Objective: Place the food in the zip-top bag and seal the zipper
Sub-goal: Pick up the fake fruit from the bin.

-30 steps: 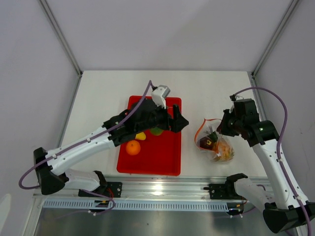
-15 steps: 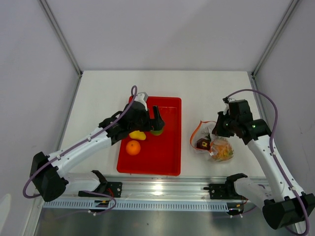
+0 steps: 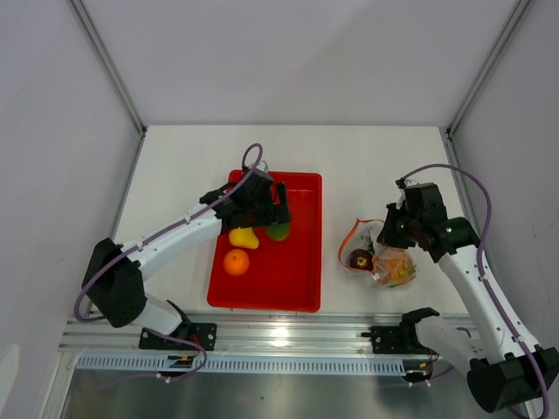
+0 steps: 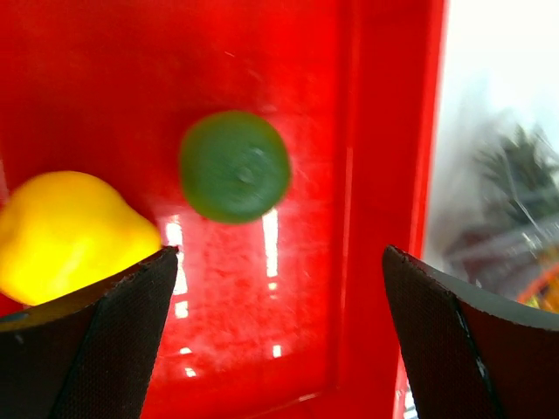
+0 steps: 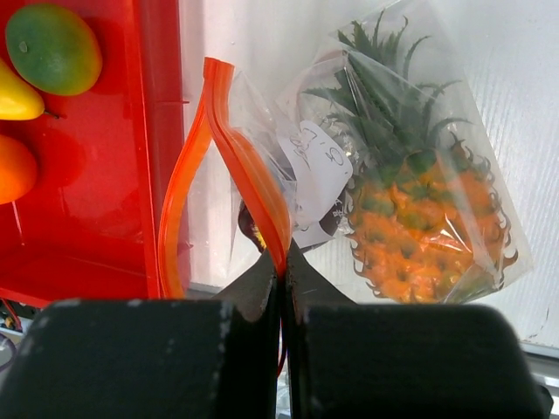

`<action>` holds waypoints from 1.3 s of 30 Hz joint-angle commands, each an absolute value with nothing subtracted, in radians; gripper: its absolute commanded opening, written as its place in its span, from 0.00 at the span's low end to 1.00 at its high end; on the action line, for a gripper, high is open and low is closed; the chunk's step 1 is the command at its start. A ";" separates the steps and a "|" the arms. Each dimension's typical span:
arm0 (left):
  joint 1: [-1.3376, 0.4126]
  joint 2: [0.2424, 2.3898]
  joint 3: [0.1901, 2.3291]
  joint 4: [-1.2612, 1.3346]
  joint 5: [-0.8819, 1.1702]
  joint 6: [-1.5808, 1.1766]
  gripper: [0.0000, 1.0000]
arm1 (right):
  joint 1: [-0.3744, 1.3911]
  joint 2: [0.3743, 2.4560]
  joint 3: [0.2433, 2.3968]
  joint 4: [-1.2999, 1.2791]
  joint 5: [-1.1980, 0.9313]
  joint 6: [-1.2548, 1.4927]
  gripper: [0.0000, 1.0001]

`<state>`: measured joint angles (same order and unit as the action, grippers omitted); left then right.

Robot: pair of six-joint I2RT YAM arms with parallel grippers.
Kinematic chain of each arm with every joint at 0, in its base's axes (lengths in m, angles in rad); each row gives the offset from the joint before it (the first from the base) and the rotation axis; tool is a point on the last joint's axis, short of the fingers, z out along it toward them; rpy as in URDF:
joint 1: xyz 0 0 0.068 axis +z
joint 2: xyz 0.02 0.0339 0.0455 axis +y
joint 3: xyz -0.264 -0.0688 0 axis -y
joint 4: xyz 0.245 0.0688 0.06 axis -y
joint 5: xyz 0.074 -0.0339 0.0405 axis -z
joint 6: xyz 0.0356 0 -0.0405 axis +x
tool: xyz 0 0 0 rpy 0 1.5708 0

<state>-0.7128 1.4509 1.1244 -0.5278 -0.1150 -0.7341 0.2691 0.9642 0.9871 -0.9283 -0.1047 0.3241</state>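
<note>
Two fingers of my right gripper (image 5: pixel 282 262) are pressed together on the zipper (image 5: pixel 188 192), pinching the near end of the red-orange strip. Beyond my fingertips the strip's two sides part, so the mouth gapes. The zip-top bag (image 5: pixel 410 96) lies on the white table (image 3: pixel 192 166) just right of the red tray (image 4: pixel 384 131), with the pineapple (image 5: pixel 419 227) and a dark red round fruit (image 3: pixel 360 259) inside it. My left gripper (image 4: pixel 278 262) hangs over the tray, fingers spread wide, holding nothing. On the tray floor the orange (image 3: pixel 236 262) lies nearest, then the yellow pear (image 4: pixel 65 236), with the green round fruit (image 4: pixel 234 166) just beyond my fingertips.
</note>
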 commanded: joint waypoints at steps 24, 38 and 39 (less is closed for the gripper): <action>-0.650 1.770 1.224 -0.456 -0.118 -0.741 0.92 | 0.302 0.973 1.062 -0.943 -0.051 0.420 0.00; -0.660 1.787 1.192 -0.399 -0.066 -0.735 0.41 | 0.327 0.962 1.014 -0.884 -0.077 0.446 0.00; -0.661 1.781 1.180 -0.385 -0.063 -0.735 0.30 | 0.328 0.960 1.022 -0.887 -0.071 0.443 0.00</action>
<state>-0.6563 1.7977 1.2076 -0.4313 -0.0910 -0.7334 0.3199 0.9680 1.0058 -0.9157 -0.0700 0.4362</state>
